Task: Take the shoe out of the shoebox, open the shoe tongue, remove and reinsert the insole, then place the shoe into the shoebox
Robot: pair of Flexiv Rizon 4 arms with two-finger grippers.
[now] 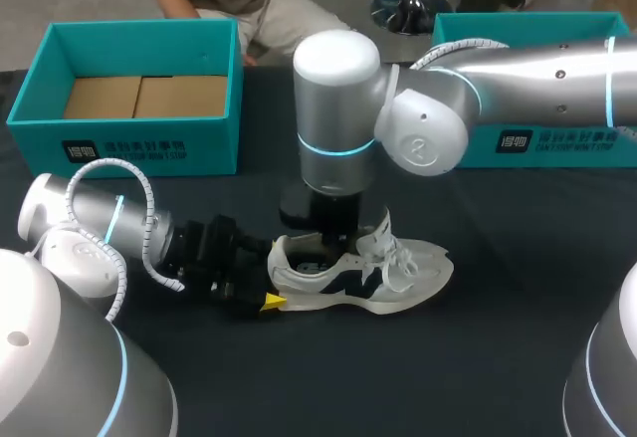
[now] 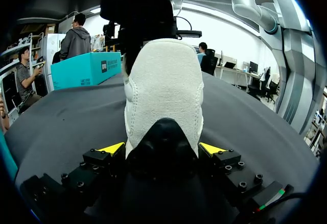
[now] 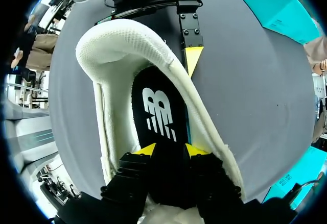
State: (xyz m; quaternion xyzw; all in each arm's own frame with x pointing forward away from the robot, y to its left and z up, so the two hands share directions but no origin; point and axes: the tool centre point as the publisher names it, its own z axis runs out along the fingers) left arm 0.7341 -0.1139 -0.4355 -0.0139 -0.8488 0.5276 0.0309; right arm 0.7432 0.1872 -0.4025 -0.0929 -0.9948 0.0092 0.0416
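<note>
Print:
- A white logo mark (image 3: 159, 114) is on the black insole (image 3: 153, 89). I am not reading it off.
- A dark navy emblem (image 1: 350, 283) is on the side of the shoe.
- Each teal box has a black label with white characters on its front wall: the left shoebox label (image 1: 124, 150) and the right shoebox label (image 1: 557, 141).

Shoe and fingers:
- The white shoe (image 1: 363, 276) stands upright on its sole on the dark table (image 1: 498, 357), outside both boxes.
- The left gripper (image 2: 161, 150) has the heel between its fingers. One yellow tip (image 2: 112, 148) presses one side of the heel and its twin presses the other, so it is clamped on the heel.
- The right gripper (image 3: 171, 151) comes down from above into the shoe's opening.
- Its yellow tips (image 3: 146, 150) stand a little apart, with nothing pinched between them.
- A strip of insole shows in the gap, and the logo lies just ahead of the tips.
- I cannot tell whether the tips touch the insole.
- The padded white collar of the shoe curves round both of the right gripper's fingers.
- Loose white laces (image 1: 400, 258) lie ahead of the right gripper, toward the toe.

Containers:
- The left shoebox (image 1: 30, 79) is open-topped, with tan cardboard (image 1: 144, 97) flat on its floor.
- The right shoebox (image 1: 468, 29) has its inside mostly hidden behind the right arm.
- Both boxes sit well apart from the shoe, on the far side of it.
</note>
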